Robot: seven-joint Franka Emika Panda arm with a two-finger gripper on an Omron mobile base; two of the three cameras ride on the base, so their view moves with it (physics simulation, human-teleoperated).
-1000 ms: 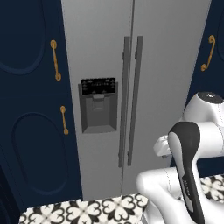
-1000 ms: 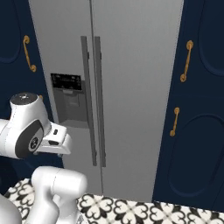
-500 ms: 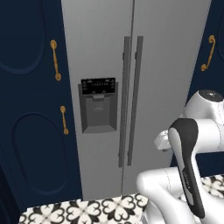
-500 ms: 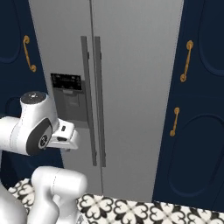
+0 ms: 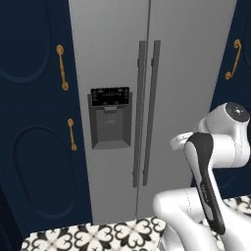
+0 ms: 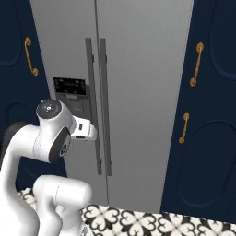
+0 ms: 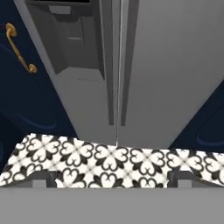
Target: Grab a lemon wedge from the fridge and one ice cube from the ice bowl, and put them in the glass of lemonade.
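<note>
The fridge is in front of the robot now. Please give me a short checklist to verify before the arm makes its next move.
1. Fridge doors shut, not yet opened: ok as a start.
2. Both vertical handles in view, free of obstruction: ok.
3. Gripper empty, fingers apart: ok.
4. Gripper touching a handle: not ok, it points down at the patterned floor before the doors.
5. Lemon wedge inside: cannot tell.

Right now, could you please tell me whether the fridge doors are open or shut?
Shut. Both doors of the fridge lie flush, their handles side by side along a thin centre seam, with no interior showing.
</note>
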